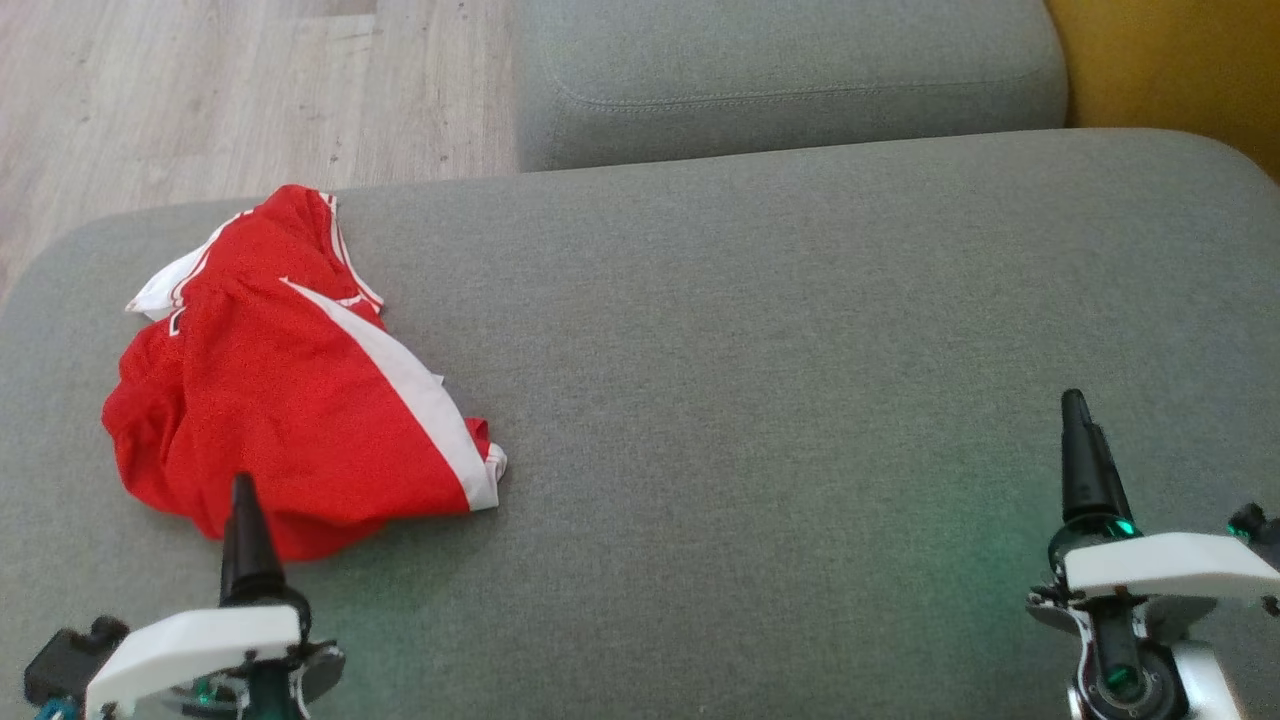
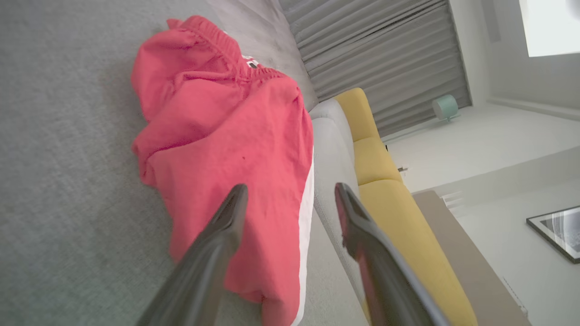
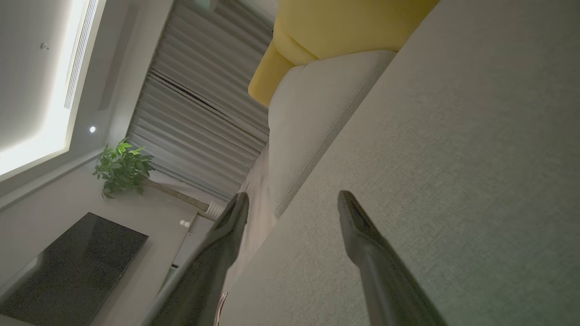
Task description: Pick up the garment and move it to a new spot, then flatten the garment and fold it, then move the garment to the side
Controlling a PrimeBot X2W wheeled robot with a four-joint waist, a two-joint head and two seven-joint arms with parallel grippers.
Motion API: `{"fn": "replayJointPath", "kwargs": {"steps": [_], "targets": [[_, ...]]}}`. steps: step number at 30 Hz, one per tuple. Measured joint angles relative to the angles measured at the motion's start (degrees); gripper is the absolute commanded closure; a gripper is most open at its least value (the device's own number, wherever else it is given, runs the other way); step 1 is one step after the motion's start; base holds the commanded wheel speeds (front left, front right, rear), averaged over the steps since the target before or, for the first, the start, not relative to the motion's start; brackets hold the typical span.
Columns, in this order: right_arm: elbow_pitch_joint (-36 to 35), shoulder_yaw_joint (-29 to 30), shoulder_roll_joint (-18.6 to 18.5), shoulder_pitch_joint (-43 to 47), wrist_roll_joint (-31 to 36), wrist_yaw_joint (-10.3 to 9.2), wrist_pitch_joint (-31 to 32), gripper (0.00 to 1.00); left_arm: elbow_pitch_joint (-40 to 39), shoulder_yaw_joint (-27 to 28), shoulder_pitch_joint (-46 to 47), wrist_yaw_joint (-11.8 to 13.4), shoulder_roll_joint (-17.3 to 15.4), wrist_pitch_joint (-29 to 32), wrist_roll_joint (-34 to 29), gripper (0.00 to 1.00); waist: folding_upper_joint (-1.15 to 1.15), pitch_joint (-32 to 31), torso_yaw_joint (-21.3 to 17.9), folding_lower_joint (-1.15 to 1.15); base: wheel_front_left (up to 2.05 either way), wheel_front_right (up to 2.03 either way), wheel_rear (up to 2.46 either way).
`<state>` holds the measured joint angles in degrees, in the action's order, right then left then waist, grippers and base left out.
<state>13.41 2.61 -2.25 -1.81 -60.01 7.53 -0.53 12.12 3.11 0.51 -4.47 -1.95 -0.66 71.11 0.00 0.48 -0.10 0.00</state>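
— On the grey sofa seat (image 1: 800,330), toward its left end, is that the garment (image 1: 290,400)?

— Yes. Red shorts with white side stripes, crumpled into a loose heap, with one white stripe running slantwise across the top.

— And the left tool (image 2: 291,192)?

— It sits at the near edge of the heap with its two dark fingers spread wide, released and clasping nothing. From the wrist, one finger lies over the red cloth and the other over the grey upholstery beside it. I can't tell whether either touches the fabric.

— The right tool (image 3: 293,197)?

— Well apart from the shorts, over bare upholstery near the seat's right end. Its fingers are spread just as wide, released too.

— What's around the seat?

— A second grey cushion (image 1: 780,70) just beyond it, a yellow cushion (image 1: 1180,60) to that one's right, and pale wood floor (image 1: 200,90) off to the left.
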Motion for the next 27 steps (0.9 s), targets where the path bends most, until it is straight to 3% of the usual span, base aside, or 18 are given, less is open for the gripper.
{"fn": "replayJointPath", "kwargs": {"steps": [9,27], "targets": [[-1.9,-1.6,0.0,-0.2,11.3,0.00,-1.4,0.00,-2.8,-4.0,0.4,1.0,0.0,-1.5,-11.4,0.00,0.00,0.5,0.1,0.00,0.00,0.00,0.00],[-2.5,-4.1,0.0,-0.2,27.2,0.00,-4.5,0.00,-3.3,-10.2,0.9,2.5,-0.8,-4.5,-30.0,0.00,0.00,0.9,-0.6,0.00,0.00,0.00,0.00]]}}
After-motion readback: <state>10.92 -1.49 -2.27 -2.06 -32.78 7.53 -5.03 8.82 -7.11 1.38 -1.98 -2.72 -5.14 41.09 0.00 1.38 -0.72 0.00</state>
